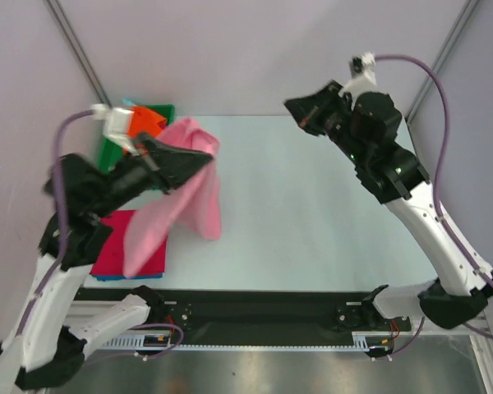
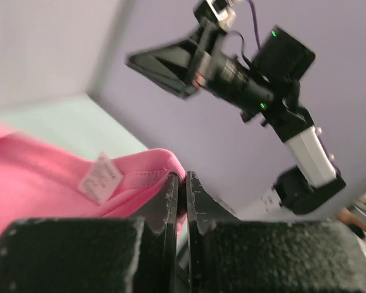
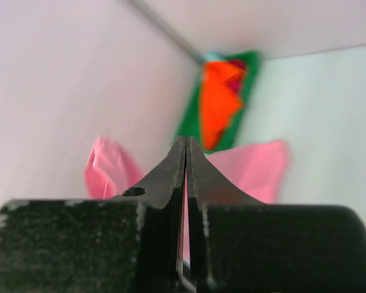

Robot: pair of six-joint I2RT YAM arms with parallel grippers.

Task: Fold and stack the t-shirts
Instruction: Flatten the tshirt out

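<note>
- At the table's near left, we see the magenta-red t-shirt [image 1: 115, 246] folded atop a teal t-shirt [image 1: 107, 277].
- Above them, our left gripper [image 1: 205, 158] pinches the dangling pink t-shirt [image 1: 177, 209].
- Farther back, our right gripper [image 1: 291, 105] is closed and empty; the orange t-shirt [image 1: 145, 121] sits in the green tray [image 1: 107, 152].

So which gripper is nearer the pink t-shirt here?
Left. The left gripper is shut on the pink t-shirt at its neckline, holding it up; the right gripper is shut, raised off to the side, clear of it.
</note>
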